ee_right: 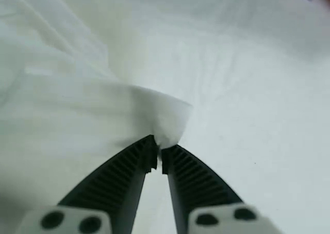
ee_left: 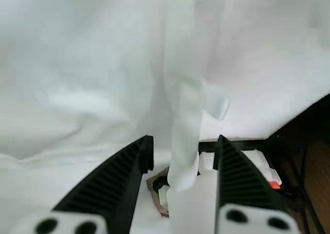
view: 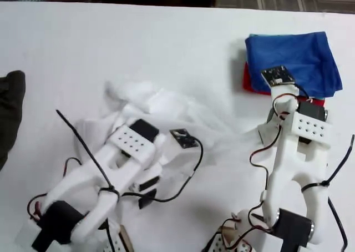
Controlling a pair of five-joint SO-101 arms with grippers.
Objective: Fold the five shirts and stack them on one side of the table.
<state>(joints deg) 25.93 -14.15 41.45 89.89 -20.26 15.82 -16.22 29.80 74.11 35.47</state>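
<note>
The white tabletop (view: 83, 41) carries a crumpled white shirt (view: 161, 105) that lies under the left tool (ee_left: 184, 141). That tool's fingers are spread, released, with a twisted fold hanging between them. The right tool (ee_right: 159, 144) is clenched on that shirt's edge. Just beyond the right tool, a folded blue shirt (view: 294, 55) rests on a red shirt (view: 248, 80).

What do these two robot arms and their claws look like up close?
The left arm and right arm are white plastic shells with black motor blocks, hole-dotted wrist plates and loose black and red cables. The left gripper and right gripper each have two black, ribbed, tapering fingers on white bases.
</note>
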